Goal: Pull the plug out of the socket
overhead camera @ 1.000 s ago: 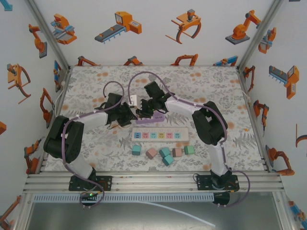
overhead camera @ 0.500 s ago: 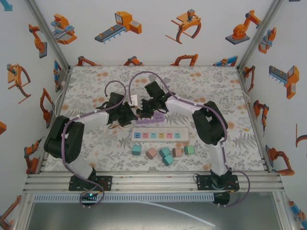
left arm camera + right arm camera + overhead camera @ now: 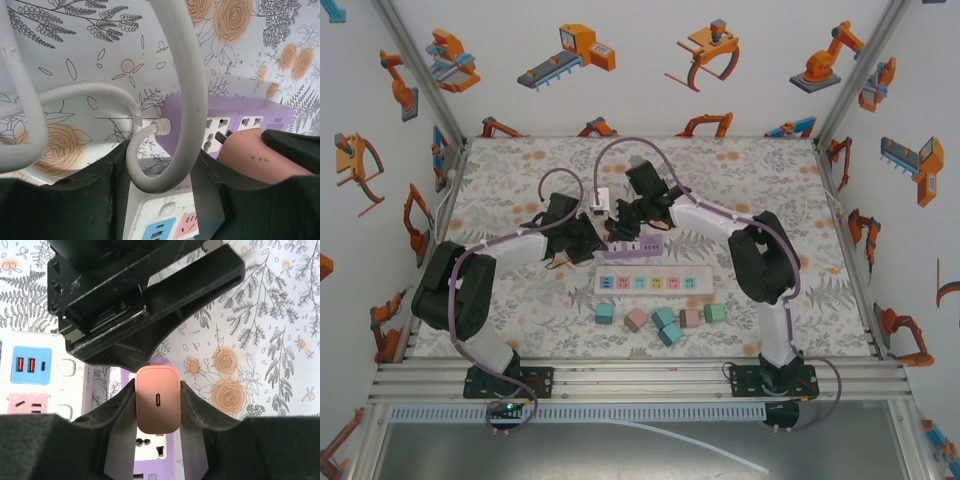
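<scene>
A salmon-pink plug (image 3: 157, 390) is clamped between the fingers of my right gripper (image 3: 157, 412). It hangs just above the purple power strip (image 3: 159, 452). From the left wrist view the plug (image 3: 250, 155) shows a dark prong (image 3: 220, 136) clear of the purple strip's (image 3: 235, 117) sockets. My left gripper (image 3: 159, 200) is part open round a loop of the strip's white cable (image 3: 150, 182) at the strip's end. Seen from above, both grippers meet over the purple strip (image 3: 645, 246): left gripper (image 3: 588, 238), right gripper (image 3: 623, 222).
A white power strip (image 3: 655, 283) with coloured sockets lies just in front of the purple one, close under both grippers. Several pastel blocks (image 3: 662, 320) sit nearer the front edge. The white cable (image 3: 187, 60) arcs across the left wrist view.
My right gripper has drawn up a little from the purple strip with the plug in it. The left gripper has stayed on the cable.
</scene>
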Available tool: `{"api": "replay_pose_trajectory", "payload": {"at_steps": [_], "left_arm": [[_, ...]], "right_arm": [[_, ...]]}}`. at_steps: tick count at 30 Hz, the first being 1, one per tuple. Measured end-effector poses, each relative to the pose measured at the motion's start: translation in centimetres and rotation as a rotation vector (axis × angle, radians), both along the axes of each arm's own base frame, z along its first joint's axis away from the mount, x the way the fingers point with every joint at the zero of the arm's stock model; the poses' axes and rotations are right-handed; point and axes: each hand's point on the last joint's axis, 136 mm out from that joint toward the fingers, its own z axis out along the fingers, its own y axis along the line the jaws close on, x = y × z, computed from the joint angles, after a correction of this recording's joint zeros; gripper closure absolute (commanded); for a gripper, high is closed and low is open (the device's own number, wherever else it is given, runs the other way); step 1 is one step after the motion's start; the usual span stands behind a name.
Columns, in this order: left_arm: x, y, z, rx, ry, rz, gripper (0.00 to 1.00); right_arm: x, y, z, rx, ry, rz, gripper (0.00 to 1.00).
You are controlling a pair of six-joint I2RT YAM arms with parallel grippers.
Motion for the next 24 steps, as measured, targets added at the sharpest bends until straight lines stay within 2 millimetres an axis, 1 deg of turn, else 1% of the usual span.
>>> {"api": "replay_pose_trajectory", "payload": {"at_steps": [4,7,9,12,14,15,16,18,21,23,24], "left_arm": [[0.0,0.0,0.0,0.000,-0.001,-0.002,0.51],[0.0,0.0,0.0,0.004,-0.006,-0.011,0.50],[0.0,0.0,0.1,0.009,-0.012,-0.020,0.48],[-0.3,0.1,0.3,0.021,-0.020,-0.039,0.46],[-0.8,0.3,0.8,0.028,-0.031,-0.058,0.45],[-0.9,0.4,1.4,0.027,-0.044,-0.067,0.44],[-0.9,0.3,2.3,0.021,-0.069,-0.078,0.43],[-0.9,0.1,4.9,-0.001,-0.138,-0.103,0.41],[-1.1,-0.2,9.4,-0.034,-0.261,-0.150,0.36],[-1.5,-0.5,12.4,-0.052,-0.344,-0.193,0.33],[-1.7,-0.6,13.9,-0.059,-0.388,-0.217,0.32]], "right_arm": [[0.0,0.0,0.2,0.001,-0.003,-0.001,0.88],[0.3,0.0,1.2,0.014,-0.018,-0.023,0.89],[0.6,0.0,2.6,0.038,-0.046,-0.044,0.89],[0.8,-0.3,5.5,0.087,-0.087,-0.082,0.89],[0.9,-0.7,7.8,0.131,-0.112,-0.117,0.89],[0.9,-0.9,8.8,0.151,-0.120,-0.130,0.89],[0.9,-1.1,9.9,0.177,-0.129,-0.148,0.89],[1.0,-1.8,11.9,0.226,-0.138,-0.187,0.90],[1.2,-2.8,14.5,0.296,-0.130,-0.249,0.93],[1.3,-3.6,16.5,0.349,-0.110,-0.296,0.97],[1.4,-4.0,17.7,0.378,-0.096,-0.320,0.97]]}}
